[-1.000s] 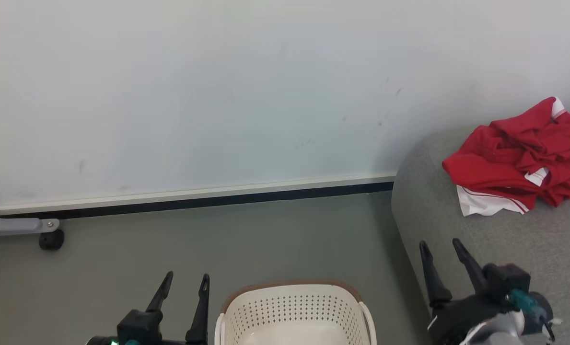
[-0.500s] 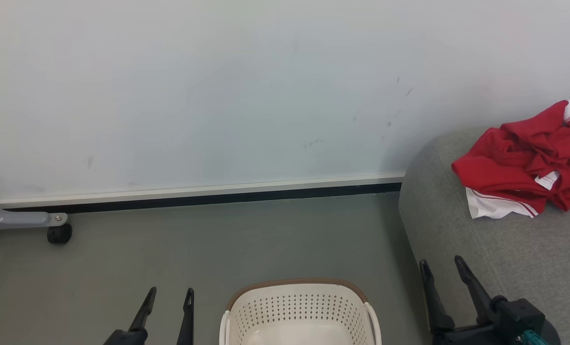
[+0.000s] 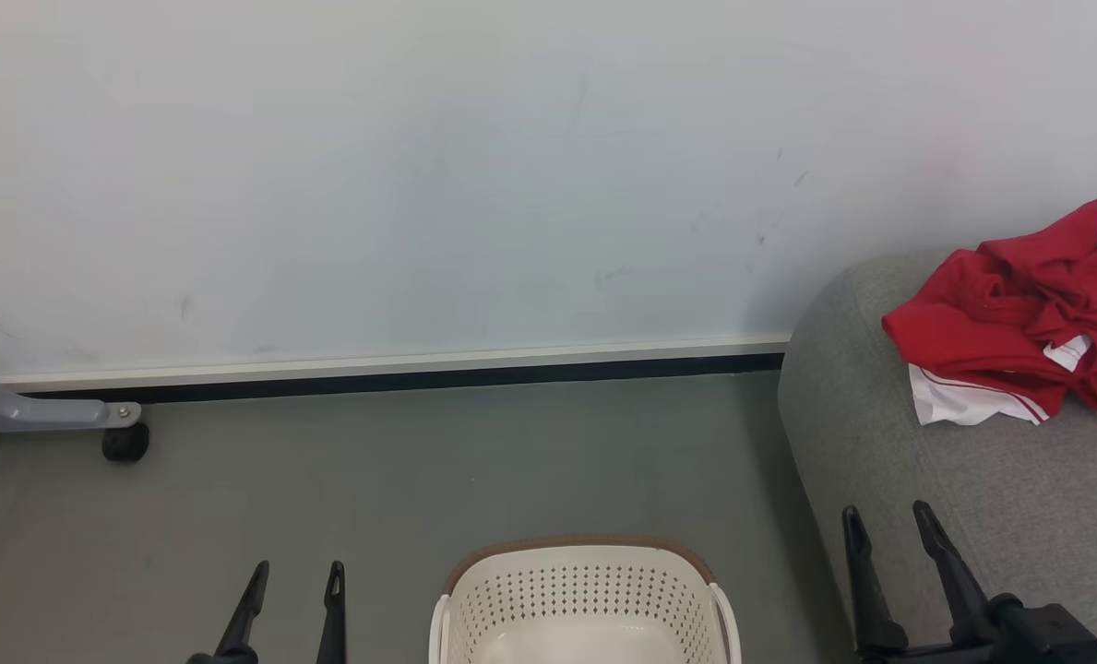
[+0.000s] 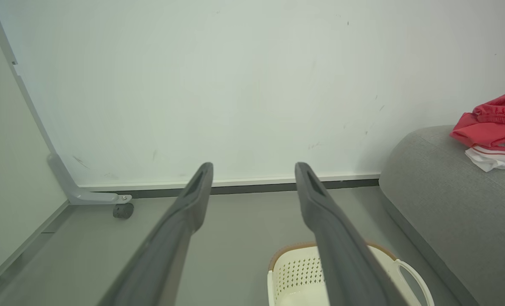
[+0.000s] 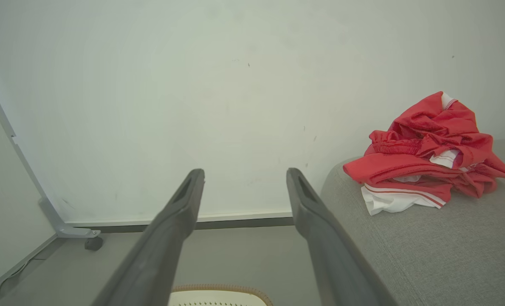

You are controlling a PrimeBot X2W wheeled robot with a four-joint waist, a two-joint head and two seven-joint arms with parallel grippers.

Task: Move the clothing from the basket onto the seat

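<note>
Red-and-white clothing [image 3: 1019,323], grey seat [image 3: 972,498]

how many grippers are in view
2: left gripper low on the left, over the floor beside the basket; right gripper low on the right, at the edge of the seat.

Basket [image 3: 585,590] front cut by btm edge; clothing [image 3: 1000,314] cut at rt edge.

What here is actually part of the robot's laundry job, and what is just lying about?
Part of the job:
- clothing, piled on the seat
- basket, standing on the floor
- left gripper and right gripper, both open and holding nothing

Just there:
- grey leg with its wheel
- wall
</note>
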